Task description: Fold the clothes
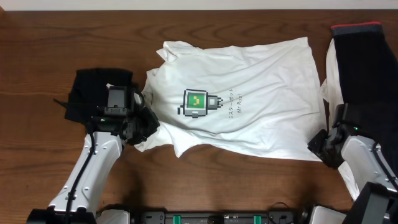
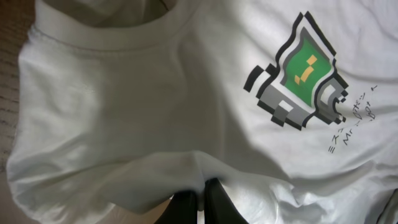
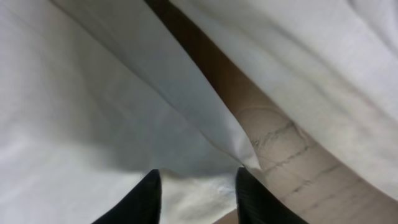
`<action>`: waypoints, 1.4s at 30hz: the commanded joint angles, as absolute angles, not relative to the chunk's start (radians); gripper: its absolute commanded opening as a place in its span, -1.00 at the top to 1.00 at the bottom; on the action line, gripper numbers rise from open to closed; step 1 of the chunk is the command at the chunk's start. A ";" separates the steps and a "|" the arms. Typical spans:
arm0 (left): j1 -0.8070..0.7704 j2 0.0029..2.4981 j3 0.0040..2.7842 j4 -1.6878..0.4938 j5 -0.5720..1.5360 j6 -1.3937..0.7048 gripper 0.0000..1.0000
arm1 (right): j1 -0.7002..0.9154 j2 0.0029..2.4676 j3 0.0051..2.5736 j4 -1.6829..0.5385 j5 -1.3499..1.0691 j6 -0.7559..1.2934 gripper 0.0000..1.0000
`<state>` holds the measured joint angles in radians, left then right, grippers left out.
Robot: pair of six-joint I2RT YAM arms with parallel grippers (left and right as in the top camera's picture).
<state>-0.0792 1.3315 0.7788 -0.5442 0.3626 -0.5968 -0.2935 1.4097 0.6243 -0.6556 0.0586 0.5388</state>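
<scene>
Dark right fingers (image 3: pixel 152 196) fill the bottom of the right wrist view. They stand well apart, with a corner of the white T-shirt (image 1: pixel 261 112) lying between them and not yet pinched. Bare wooden worktop (image 1: pixel 236 25) shows just beside that edge. From overhead, this arm sits at the shirt's hem corner nearest the robot.

At the other end, the left fingers (image 2: pixel 186 208) are drawn narrow, almost together. The cloth below the collar (image 2: pixel 112 37) puckers up into them, so they appear to be gripping a pinch of the shirt.

The T-shirt lies spread flat across the middle of the worktop. Its pixel robot print (image 1: pixel 196 104) faces up, the collar is toward the left arm and the hem is toward the right.

I see no fold in the shirt, so its folding seems to be just starting, with one end gripped and the other yet to be closed on.

A black garment (image 1: pixel 87 93) lies bunched beneath the left arm. A black piece with a red band (image 1: pixel 357 56) and some white cloth (image 1: pixel 331 74) lie at the far right. I cannot tell whether any of these are folded.
</scene>
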 commanded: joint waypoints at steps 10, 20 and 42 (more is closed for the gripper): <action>-0.074 1.336 0.793 -0.560 0.350 -0.580 0.88 | -0.301 1.412 0.571 -0.628 0.062 0.571 0.97; -0.074 1.336 0.793 -0.560 0.350 -0.580 0.88 | -0.301 1.282 0.698 -0.810 0.019 0.495 0.98; -0.074 1.283 0.816 -0.573 0.351 -0.466 0.88 | -0.304 1.206 0.720 -0.853 -0.214 0.385 0.98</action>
<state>-0.0792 1.3056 0.7803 -0.5823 0.3622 -0.5293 -0.2962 1.2072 0.7105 -0.8707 -0.0692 0.4232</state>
